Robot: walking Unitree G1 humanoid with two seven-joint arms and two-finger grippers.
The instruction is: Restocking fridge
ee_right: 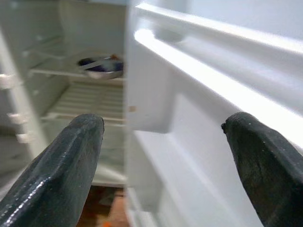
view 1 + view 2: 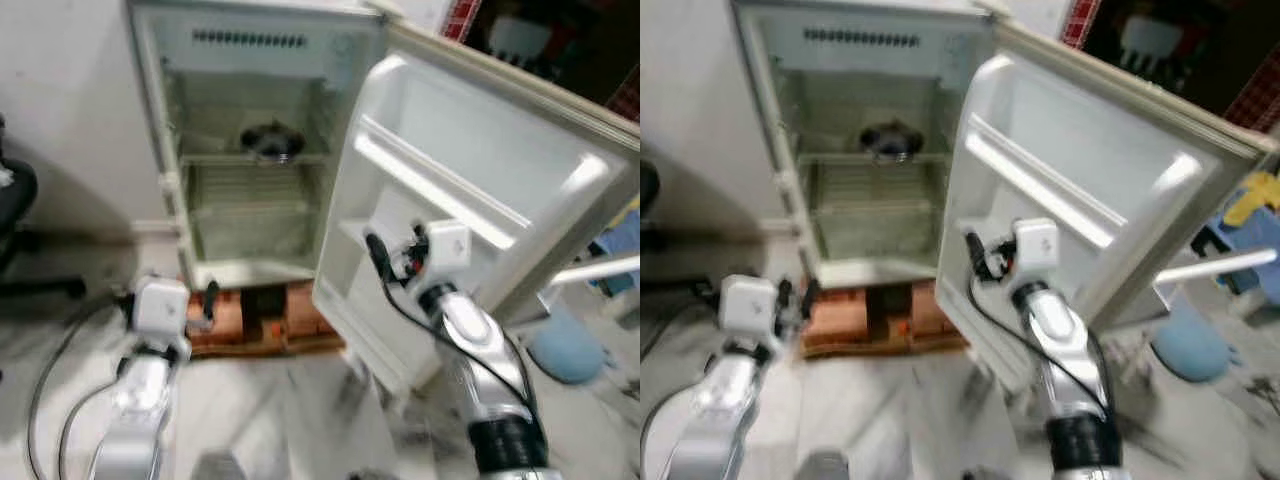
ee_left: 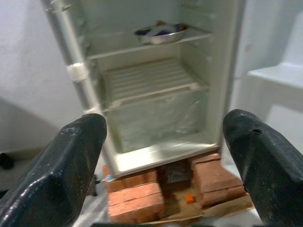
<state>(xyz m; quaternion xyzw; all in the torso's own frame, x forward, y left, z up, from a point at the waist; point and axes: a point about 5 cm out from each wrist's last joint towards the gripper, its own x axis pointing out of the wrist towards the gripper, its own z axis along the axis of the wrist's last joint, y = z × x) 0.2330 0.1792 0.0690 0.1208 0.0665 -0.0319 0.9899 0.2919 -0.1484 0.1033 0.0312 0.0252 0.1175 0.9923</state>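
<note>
The white fridge (image 2: 250,150) stands open on a base of bricks (image 2: 260,320). Its door (image 2: 470,200) swings out toward the right, with empty door shelves (image 2: 430,190). A metal bowl (image 2: 270,143) holding something dark sits on the upper shelf, and it shows as the bowl (image 3: 160,33) in the left wrist view. The wire shelf (image 3: 147,80) and clear drawer (image 3: 151,118) below hold nothing. My left gripper (image 3: 165,161) is open, low in front of the bricks. My right gripper (image 1: 161,161) is open, close to the inner side of the door, holding nothing.
A black chair (image 2: 15,200) stands at the far left by the white wall. A blue round object (image 2: 565,350) lies on the floor at the right, behind the door. Cables (image 2: 50,380) trail over the pale floor on the left.
</note>
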